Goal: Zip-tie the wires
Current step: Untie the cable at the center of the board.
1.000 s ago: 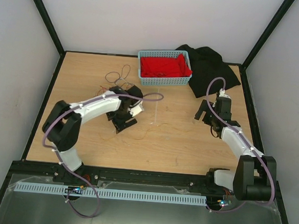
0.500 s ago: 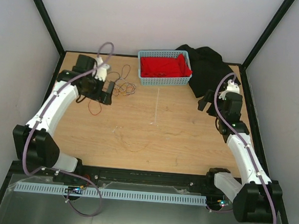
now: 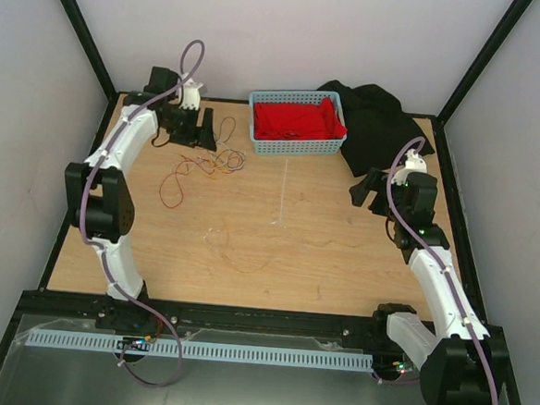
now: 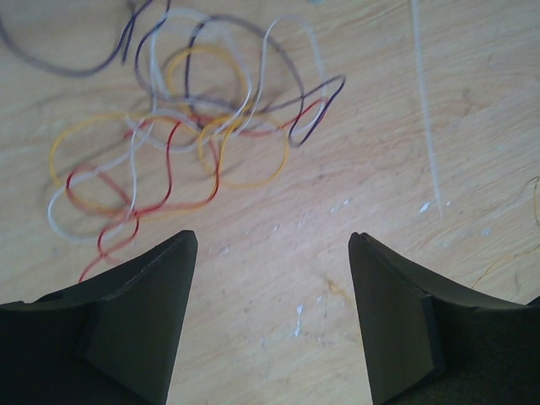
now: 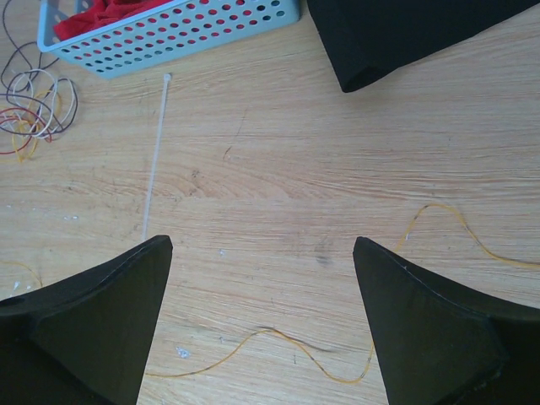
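Left pincer (image 4: 274, 245) released and empty, I hover just near of the limp, feather-light wires (image 4: 205, 128) tangled far-left on the tabletop (image 3: 340, 254), likely best pinched at their crossed middle; right pincer (image 5: 261, 245), also released, faces the springy, slick zip tie (image 5: 155, 152) lying centre.

Lighting everything brightly and evenly from overhead, without hard glare. Throwing only faint, soft-edged shadows beside the wires (image 4: 194, 143) on the table (image 4: 354, 169). Washing out the wood a little in the left wrist view and softening the strands toward its upper edge. Rendering the grain crisply in the right wrist view. Leaving the close fingers (image 5: 93, 329) as dark, featureless, slightly blurred wedges. Giving the grey ledge (image 3: 238, 390) a dull sheen.
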